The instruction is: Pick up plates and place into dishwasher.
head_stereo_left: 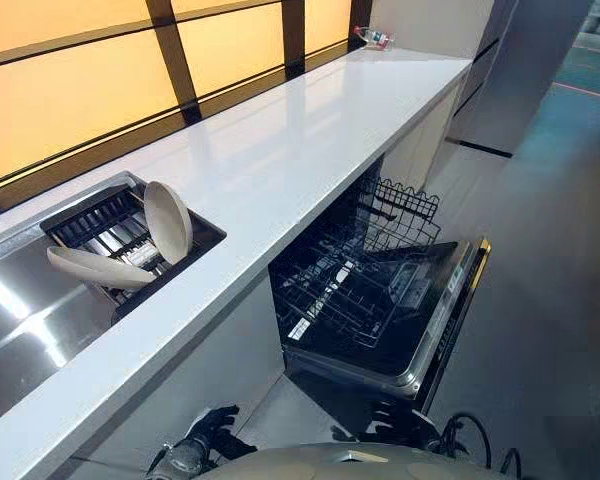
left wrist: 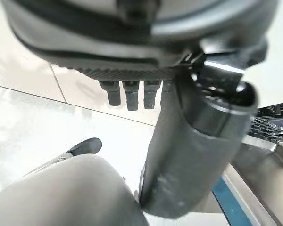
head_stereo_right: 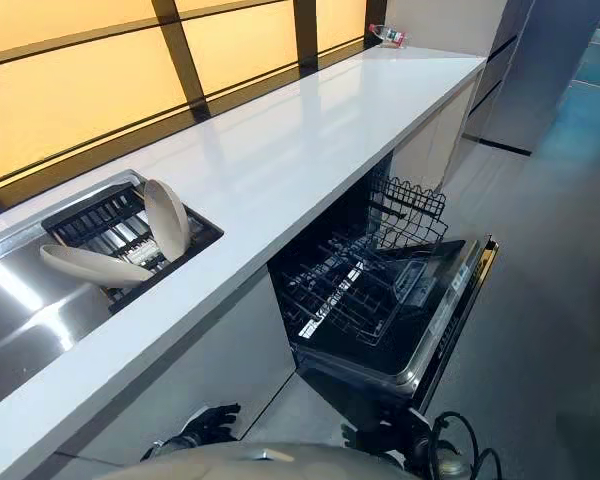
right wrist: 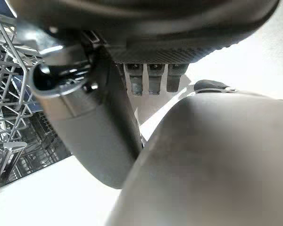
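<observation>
Left robot hand [head_stereo_left: 215, 422] hangs low at the bottom edge of the eye views, below the surface [head_stereo_left: 280, 150]. Its fingers [left wrist: 131, 96] are relaxed and hold nothing. Right robot hand [right wrist: 92, 127] sits bottom centre-right, by the dishwasher door [head_stereo_left: 435, 320], equally loose and empty.

Both plates are on the left of the frame, in a dark rack [head_stereo_left: 95, 225] set into the sink [head_stereo_left: 20, 320]. One plate [head_stereo_left: 167, 220] stands nearly upright. The other plate [head_stereo_left: 100, 268] lies tilted at the rack's near-left edge, its rim overhanging.

We judge the step in hand to be the first reach, with nothing picked up yet. The left robot hand is nearer, so we would raise it clear of the surface edge and take the upright plate by its top rim, thumb on one face and fingers on the other. Lift straight up so it does not knock its neighbour.

Lower right of centre, the dishwasher is open and its wire basket [head_stereo_left: 350, 290] is pulled out over the door. We see no dishes in it.

A bottle [head_stereo_left: 373, 38] lies at the surface's far end.
</observation>
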Motion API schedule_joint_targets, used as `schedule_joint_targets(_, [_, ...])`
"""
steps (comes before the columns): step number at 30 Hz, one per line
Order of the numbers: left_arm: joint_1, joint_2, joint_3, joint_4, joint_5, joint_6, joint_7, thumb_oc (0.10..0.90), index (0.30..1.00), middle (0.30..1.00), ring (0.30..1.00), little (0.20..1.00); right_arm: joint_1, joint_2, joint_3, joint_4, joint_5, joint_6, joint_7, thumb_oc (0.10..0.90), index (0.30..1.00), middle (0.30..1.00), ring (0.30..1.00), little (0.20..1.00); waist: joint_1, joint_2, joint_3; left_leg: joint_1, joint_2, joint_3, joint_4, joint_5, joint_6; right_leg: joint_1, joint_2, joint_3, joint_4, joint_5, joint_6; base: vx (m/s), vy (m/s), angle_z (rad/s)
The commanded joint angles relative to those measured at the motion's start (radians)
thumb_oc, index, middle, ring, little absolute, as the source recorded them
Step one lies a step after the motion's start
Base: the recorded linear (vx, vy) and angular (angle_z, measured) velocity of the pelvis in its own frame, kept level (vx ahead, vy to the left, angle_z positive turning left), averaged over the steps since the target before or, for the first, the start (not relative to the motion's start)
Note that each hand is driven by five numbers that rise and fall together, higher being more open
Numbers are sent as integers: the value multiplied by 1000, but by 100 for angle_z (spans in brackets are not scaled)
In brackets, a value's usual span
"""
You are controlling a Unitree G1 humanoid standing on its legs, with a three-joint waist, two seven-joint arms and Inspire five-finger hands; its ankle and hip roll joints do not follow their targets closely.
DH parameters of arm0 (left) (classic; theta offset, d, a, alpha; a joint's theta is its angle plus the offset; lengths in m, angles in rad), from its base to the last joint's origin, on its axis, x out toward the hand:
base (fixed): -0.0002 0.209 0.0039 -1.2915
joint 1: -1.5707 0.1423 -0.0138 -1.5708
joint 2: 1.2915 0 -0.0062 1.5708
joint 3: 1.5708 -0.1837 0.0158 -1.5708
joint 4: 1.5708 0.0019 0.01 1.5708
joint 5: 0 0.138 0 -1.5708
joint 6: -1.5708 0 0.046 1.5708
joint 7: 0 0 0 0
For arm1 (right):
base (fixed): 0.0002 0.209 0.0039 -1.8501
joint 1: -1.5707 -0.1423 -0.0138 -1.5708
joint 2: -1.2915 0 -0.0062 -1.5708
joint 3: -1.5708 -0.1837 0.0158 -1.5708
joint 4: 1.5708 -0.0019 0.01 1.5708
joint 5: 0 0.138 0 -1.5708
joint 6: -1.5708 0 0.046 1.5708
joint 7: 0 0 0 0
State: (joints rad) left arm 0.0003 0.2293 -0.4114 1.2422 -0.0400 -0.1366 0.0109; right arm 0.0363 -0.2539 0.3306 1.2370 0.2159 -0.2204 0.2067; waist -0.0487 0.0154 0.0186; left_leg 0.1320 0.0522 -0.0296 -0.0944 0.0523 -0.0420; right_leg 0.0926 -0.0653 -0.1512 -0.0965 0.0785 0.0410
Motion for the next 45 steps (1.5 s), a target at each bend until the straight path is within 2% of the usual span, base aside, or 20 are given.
schedule_joint_targets(1, [-79,-52,-39,8,4,-53,-7,800,900,900,900,900,-108,69,23,4,9,-29,15,800,900,900,900,900,21,-19,83,19,-95,41,7,-70,55,49,44,20,25,-58,20,-153,76,-56])
schedule_joint_targets(16, [-81,-57,-35,21,-3,-7,-45,800,900,900,900,900,-108,73,23,4,10,-26,13,800,900,900,900,900,19,-21,83,21,-95,45,7,-71,56,49,44,22,24,-56,20,0,0,0])
schedule_joint_targets(25, [-88,-57,-33,14,-41,-34,-92,800,900,900,900,900,-108,72,21,7,2,-21,14,800,900,900,900,900,18,-18,78,23,-95,43,7,-72,55,51,43,20,24,-57,21,0,0,0])
schedule_joint_targets(26, [-95,-54,-38,-1,-66,-65,-129,800,900,900,900,900,-110,72,24,0,-3,-12,9,800,900,900,900,900,15,-16,78,23,-96,41,7,-71,54,51,44,22,25,-58,21,0,0,0])
schedule_joint_targets(29, [-106,-51,-44,-32,-99,-96,-181,800,900,900,900,900,-110,66,27,-11,-5,-3,8,800,900,900,900,900,13,-13,79,22,-97,42,7,-71,53,51,43,22,25,-58,23,0,0,0])
schedule_joint_targets(32, [-138,-14,-90,-199,-154,-112,-305,800,900,900,900,900,-113,39,35,-47,-10,26,12,800,900,900,900,900,10,1,89,18,-96,46,7,-69,52,46,41,21,25,-54,26,0,0,0])
schedule_joint_targets(36, [-172,72,-146,-509,-201,-6,-355,800,900,900,900,900,-108,14,41,-85,-6,49,14,800,900,900,900,900,9,15,92,16,-96,42,7,-68,52,43,39,18,26,-52,28,-4,8,2])
schedule_joint_targets(37, [-178,85,-153,-549,-204,2,-358,800,900,900,900,900,-106,12,42,-89,-5,50,13,800,900,900,900,900,9,17,92,16,-96,41,7,-68,52,43,38,17,26,-52,29,0,0,0])
schedule_joint_targets(38, [-206,132,-156,-708,-238,70,-360,800,900,900,900,900,-98,10,45,-104,-5,55,3,800,900,900,900,900,11,23,92,13,-96,37,7,-66,52,41,37,15,27,-51,31,0,0,0])
schedule_joint_targets(39, [-215,145,-148,-760,-259,89,-371,800,900,900,900,900,-94,10,46,-110,-5,57,-1,800,900,900,900,900,11,24,93,12,-96,35,7,-66,52,40,36,14,28,-51,32,0,0,0])
schedule_joint_targets(40, [-230,162,-131,-850,-285,145,-388,800,900,900,900,900,-88,9,45,-117,-7,58,-8,800,900,900,900,900,13,27,93,11,-97,32,7,-65,53,40,35,11,29,-51,33,0,0,0])
schedule_joint_targets(45, [-282,197,-79,-1110,-508,317,-471,800,900,900,900,900,-73,17,47,-111,-7,39,-35,800,900,900,900,900,22,31,88,5,-98,18,7,-62,57,41,30,6,25,-50,34,1,-2,1])
